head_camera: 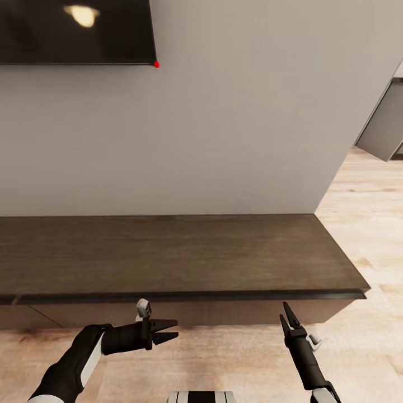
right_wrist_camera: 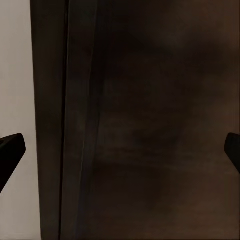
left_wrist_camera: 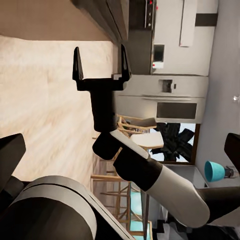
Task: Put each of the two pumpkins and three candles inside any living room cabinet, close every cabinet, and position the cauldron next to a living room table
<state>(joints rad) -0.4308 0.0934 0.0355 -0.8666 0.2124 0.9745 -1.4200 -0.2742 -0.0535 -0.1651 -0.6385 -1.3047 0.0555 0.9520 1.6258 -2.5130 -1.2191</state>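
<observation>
The cabinet (head_camera: 168,252), a long low dark-brown unit, runs along the grey wall (head_camera: 235,129) below the television (head_camera: 75,31), its top bare and its fronts apparently shut. Just in front of its lower edge the left end effector (head_camera: 165,330) hovers with its fingers slightly parted, holding nothing; the right end effector (head_camera: 288,318) points up at the cabinet's front, fingers spread apart and empty (the left wrist view shows the gap plainly (left_wrist_camera: 100,62)). The right wrist view looks close onto the cabinet's dark wood (right_wrist_camera: 150,125). The fronts are flat and handleless, stiff and smooth, so I judge a fingertip hooked on the front's top edge, beneath the overhanging top, offers the likeliest hold for pulling one open.
</observation>
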